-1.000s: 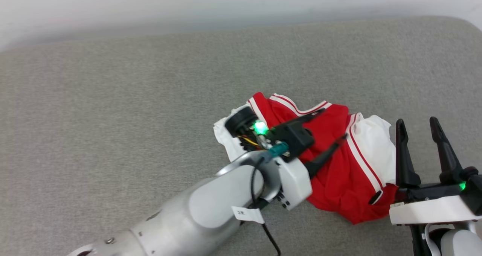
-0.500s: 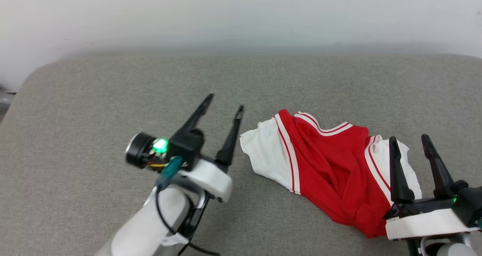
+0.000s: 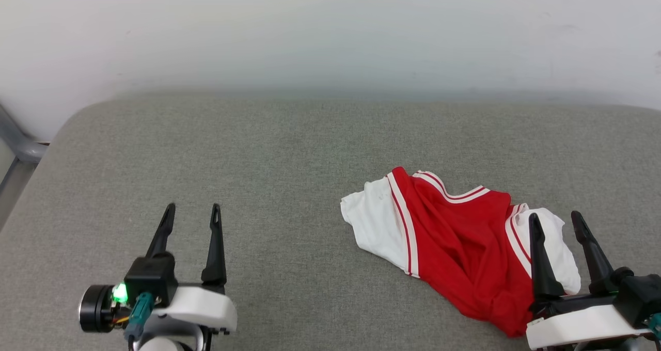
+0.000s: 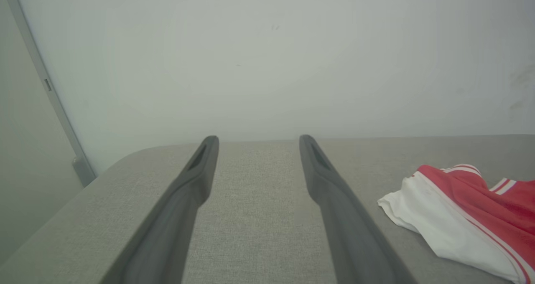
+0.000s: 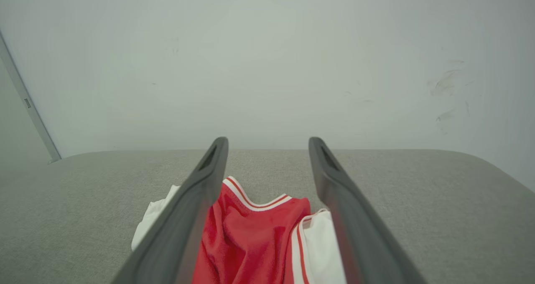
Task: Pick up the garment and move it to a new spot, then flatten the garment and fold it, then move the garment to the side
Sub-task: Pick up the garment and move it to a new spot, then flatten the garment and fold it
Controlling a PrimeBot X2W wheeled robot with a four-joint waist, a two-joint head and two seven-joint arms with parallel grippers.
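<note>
On the right half of the grey fabric-covered padded surface (image 3: 289, 160) lies the crumpled red shirt with white sleeves and striped trim (image 3: 454, 248). Its long axis runs diagonally toward the surface's near right edge, and its neckline faces the far edge. The left gripper (image 3: 192, 207), over the surface's near left, stands released, fingers pointing at the far edge. The right gripper (image 3: 553, 216), likewise spread and empty, stands over the right sleeve; its white base is just right of the shirt's nearest corner.

One garment (image 3: 454, 237), two end effectors (image 3: 193, 207) (image 3: 553, 216), one grey cushion (image 3: 258, 160).
</note>
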